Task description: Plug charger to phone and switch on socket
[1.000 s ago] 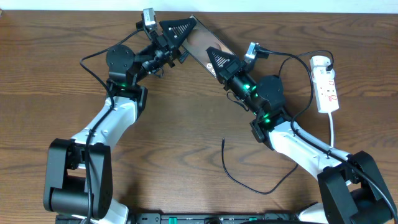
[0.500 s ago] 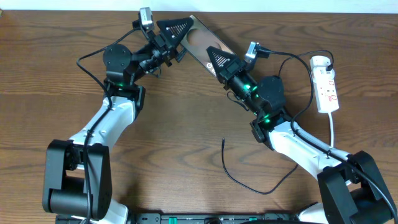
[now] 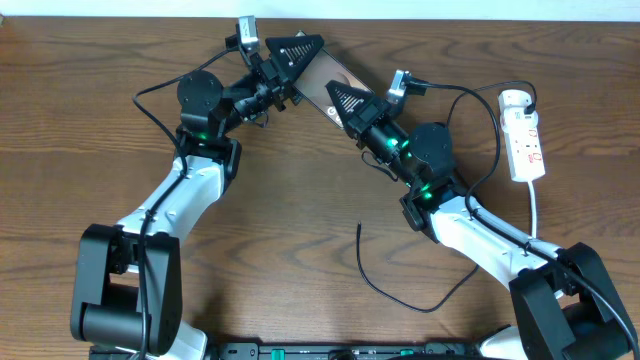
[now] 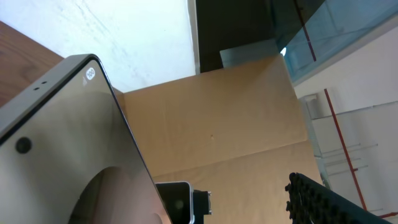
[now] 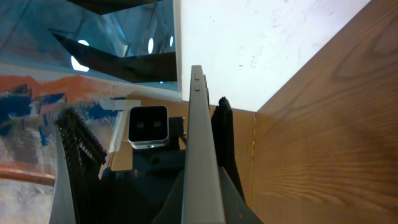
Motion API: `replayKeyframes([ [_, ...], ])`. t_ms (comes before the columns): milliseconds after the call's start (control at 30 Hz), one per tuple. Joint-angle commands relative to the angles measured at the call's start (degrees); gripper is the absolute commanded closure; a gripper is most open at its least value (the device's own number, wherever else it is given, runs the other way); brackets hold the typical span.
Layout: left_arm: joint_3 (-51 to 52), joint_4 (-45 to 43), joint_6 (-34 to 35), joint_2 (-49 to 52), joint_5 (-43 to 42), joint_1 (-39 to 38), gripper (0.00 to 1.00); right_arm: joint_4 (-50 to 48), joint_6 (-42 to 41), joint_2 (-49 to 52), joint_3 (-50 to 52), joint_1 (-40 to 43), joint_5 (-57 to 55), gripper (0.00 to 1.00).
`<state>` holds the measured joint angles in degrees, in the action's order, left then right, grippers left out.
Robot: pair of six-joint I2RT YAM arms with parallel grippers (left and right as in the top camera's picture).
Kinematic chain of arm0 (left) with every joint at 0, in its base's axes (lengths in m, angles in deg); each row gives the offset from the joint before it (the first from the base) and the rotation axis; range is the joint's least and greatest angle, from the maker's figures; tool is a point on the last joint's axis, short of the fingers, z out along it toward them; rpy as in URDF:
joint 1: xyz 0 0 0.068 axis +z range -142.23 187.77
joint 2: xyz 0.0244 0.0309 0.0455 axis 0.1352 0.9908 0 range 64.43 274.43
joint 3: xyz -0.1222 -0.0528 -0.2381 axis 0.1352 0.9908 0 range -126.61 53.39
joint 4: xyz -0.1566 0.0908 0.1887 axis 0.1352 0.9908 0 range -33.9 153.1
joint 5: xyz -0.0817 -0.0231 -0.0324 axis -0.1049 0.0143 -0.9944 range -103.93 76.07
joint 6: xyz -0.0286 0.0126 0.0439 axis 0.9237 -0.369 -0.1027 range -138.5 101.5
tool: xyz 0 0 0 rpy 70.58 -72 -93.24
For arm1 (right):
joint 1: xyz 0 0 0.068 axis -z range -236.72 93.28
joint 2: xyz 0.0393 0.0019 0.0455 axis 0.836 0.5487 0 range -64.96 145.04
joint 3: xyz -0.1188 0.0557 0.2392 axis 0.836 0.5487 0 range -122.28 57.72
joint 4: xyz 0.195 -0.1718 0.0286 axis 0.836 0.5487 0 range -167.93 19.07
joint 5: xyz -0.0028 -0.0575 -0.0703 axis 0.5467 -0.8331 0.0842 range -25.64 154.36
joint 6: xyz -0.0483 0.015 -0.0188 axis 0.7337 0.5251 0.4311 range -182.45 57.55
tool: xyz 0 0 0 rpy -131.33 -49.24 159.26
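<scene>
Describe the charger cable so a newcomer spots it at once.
Start at the middle of the wooden table, between the left arm and the right arm. The charger lies loose there, a thin black cable whose small tip points toward the far edge. Unlike the arms' thicker cables, it lies flat on the wood with one end free.

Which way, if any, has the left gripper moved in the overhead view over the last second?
Yes. The left gripper has shifted slightly right, toward the socket, which lies where it was.
</scene>
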<state>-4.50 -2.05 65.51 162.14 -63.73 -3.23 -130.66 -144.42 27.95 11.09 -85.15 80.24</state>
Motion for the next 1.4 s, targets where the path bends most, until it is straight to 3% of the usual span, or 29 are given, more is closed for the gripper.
replayKeyframes([
  [0, -1.9, -0.6, -0.6, -1.6, 1.2, -1.1, 0.09, -0.4, 1.5, -0.5, -0.2, -0.5, 0.3, 0.99],
  [67, -1.9, -0.6, -0.6, -1.6, 1.2, -1.1, 0.09, -0.4, 1.5, -0.5, -0.2, -0.5, 0.3, 0.99],
  [167, -1.9, -0.6, -0.5, -1.6, 1.9, -1.1, 0.25, -0.4, 2.9, -0.5, -0.2, -0.5, 0.4, 0.99],
  [367, -1.9, -0.6, -0.3, -1.6, 2.7, -1.2, 0.31, -0.3, 2.9, -0.5, -0.2, -0.5, 1.0, 0.99],
  [600, -1.9, -0.6, 0.3, -1.6, 2.9, -1.4, 0.60, -0.2, 3.5, -0.5, -0.2, -0.6, 2.7, 0.99],
  [767, -1.9, -0.6, 0.3, -1.6, 2.9, -1.4, 0.74, -0.2, 4.0, -0.5, -0.2, -0.8, 3.2, 0.99],
  [1067, -1.9, -0.7, 0.3, -1.6, 3.0, -1.6, 0.88, -0.2, 4.5, -0.5, -0.2, -1.0, 3.4, 0.99],
  [1367, -1.9, -0.7, 0.3, -1.6, 3.6, -1.6, 0.93, -0.2, 4.5, -0.5, -0.2, -1.2, 3.8, 0.99],
])
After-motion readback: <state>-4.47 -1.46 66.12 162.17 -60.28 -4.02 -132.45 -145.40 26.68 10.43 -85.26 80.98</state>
